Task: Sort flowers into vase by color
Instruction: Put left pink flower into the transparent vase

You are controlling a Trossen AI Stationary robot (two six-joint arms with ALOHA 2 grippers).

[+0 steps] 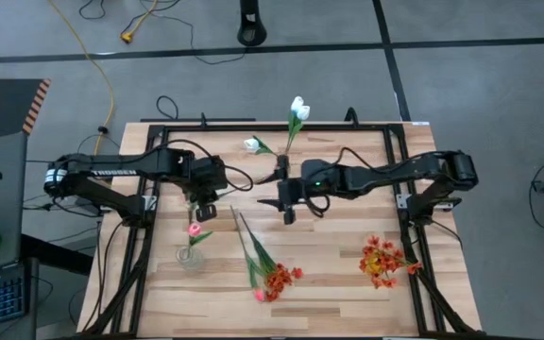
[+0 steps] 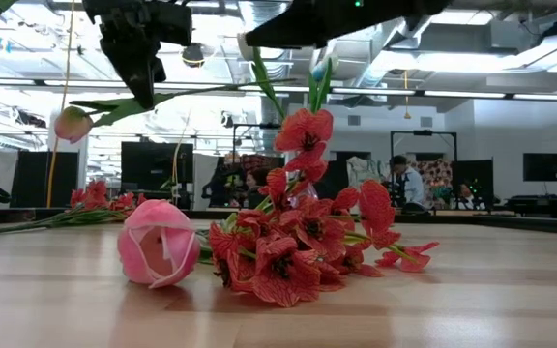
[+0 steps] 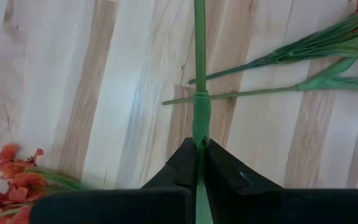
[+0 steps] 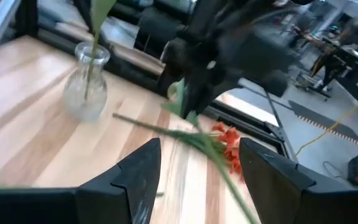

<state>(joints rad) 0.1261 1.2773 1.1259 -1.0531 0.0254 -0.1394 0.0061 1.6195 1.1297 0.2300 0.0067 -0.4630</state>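
Three white tulips, three pink tulips, two red-orange bunches, two vases.

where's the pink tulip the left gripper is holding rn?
High view: the pink tulip is left of the table's centre, its stem pinched in the shut left gripper, bloom mostly hidden under the gripper.

The left arm reaches in from the left edge of the surface, its left end effector pointing down with its fingers pinched together on a pink tulip's green stem. The right arm stretches from the right edge toward the surface's middle; its right end effector hangs above the boards with fingers spread wide, gripping nothing.
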